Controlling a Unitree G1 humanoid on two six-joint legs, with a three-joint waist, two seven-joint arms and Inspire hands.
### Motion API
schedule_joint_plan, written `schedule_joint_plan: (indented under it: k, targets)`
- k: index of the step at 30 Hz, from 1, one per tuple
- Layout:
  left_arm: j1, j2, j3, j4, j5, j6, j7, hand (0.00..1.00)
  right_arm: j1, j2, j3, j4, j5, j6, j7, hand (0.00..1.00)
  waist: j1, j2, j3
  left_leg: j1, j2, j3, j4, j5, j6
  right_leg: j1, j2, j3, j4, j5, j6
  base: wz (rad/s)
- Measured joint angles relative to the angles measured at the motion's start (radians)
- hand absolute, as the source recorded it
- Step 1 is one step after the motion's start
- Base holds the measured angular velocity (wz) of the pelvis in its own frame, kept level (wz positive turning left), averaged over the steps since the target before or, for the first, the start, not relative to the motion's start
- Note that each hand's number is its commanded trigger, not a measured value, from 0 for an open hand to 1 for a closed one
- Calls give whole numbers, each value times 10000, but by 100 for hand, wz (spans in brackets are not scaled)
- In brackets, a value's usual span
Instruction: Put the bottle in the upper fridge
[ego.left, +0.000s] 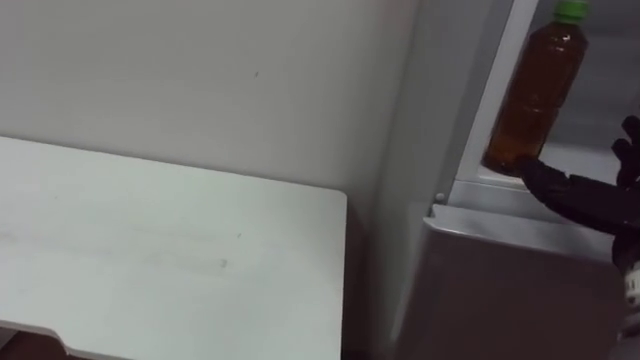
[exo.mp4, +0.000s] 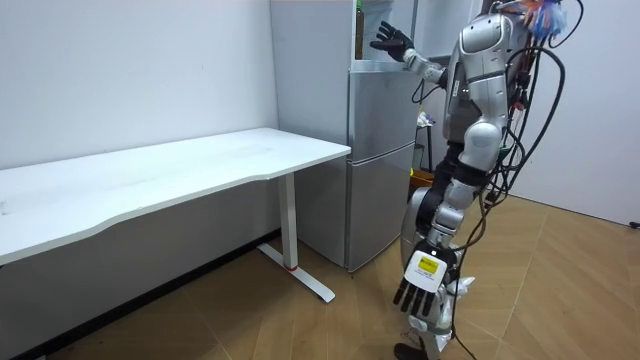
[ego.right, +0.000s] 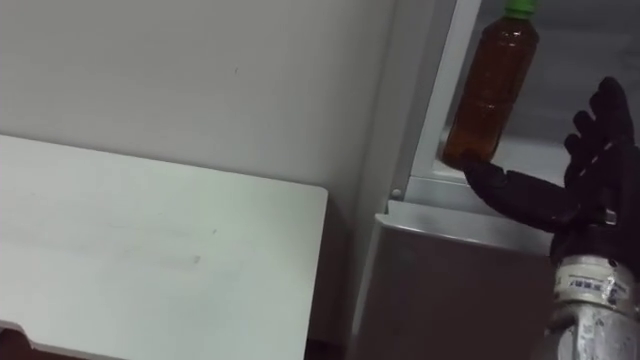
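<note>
An amber bottle with a green cap stands on the shelf of the upper fridge compartment, near the left door frame. My right hand is raised beside it, open, with fingers spread. Its thumb reaches to the bottle's base, while the fingers stay off to the right of the bottle. In the room view I stand facing the grey fridge with the right hand up at its top part. My left hand hangs low at my side with relaxed fingers.
The fridge's lower door is closed, just below the shelf. A long white table stands against the wall to the left of the fridge, with a narrow gap between them. Wooden floor lies behind me.
</note>
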Motion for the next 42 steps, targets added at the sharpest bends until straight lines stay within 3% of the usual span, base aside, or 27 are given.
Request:
schedule_joint_plan:
  k: [3,5,8,11,15,18,27,30,33,35,42]
  targets:
    - [36,-27,-167,111,6,-85,12,0,260,309,-218,-740,1126,-119,213,0,-163,257,-39,-22,4,-16,-2,-49,9,20,-1,-6,-1,1,4,0]
    - [8,-58,-321,116,32,-206,232,0,903,671,-239,-1224,1577,-618,378,0,-217,411,-56,24,1,-10,-8,-59,10,40,2,15,20,-1,7,-2]
    - [-42,-146,-511,122,-8,-415,493,0,1555,1323,-224,-1257,1418,-657,438,0,-259,541,-56,69,13,135,-14,-59,9,2,13,145,81,-2,7,-11]
    - [-113,-280,-593,120,-49,-516,741,0,2198,1592,-151,-1257,1043,-677,162,0,-271,618,-61,-28,-11,302,8,-59,16,-229,9,410,204,-30,23,-21]
    - [-246,-285,-690,126,-203,-764,905,0,2639,1788,-49,-1257,-192,-876,-431,0,-391,679,-47,-54,-20,513,9,-54,21,-331,40,541,200,-16,28,-13]
    - [-306,-286,-695,122,-274,-1041,911,0,2931,1885,-60,-828,-1589,-1296,-1048,0,-585,706,-16,-32,-30,516,-9,-56,20,-300,53,541,185,-16,29,0]
    - [-427,-256,-1133,148,-1300,-1120,886,0,3411,1989,-40,1417,-1587,-1361,-2849,0,-820,779,-31,-39,-29,491,-57,-61,15,-376,58,535,174,-40,31,0]
    - [-410,-268,-1174,125,-1314,-1120,895,0,3715,2272,-32,2649,-1017,-1341,-2997,0,-889,824,-55,-3,-29,488,-85,-63,16,-342,65,541,155,-41,33,0]
    - [-413,-265,-1184,130,-1383,-1121,899,0,3894,2299,92,4261,189,-1318,-2937,0,-956,909,-36,110,-27,487,-171,-63,18,-315,46,548,183,-98,51,0]
    - [-414,-271,-1357,125,-1768,-1120,897,0,3905,2331,83,5104,1312,-1275,-3118,0,-1014,1051,-70,84,-32,489,-192,-63,22,-344,20,526,190,-131,80,0]
    - [-600,-315,-1384,117,-2161,-1140,742,0,4002,2398,144,7313,1812,-1345,-3380,0,-1242,1085,-100,166,-85,459,-225,-62,16,-254,26,497,199,-182,67,3]
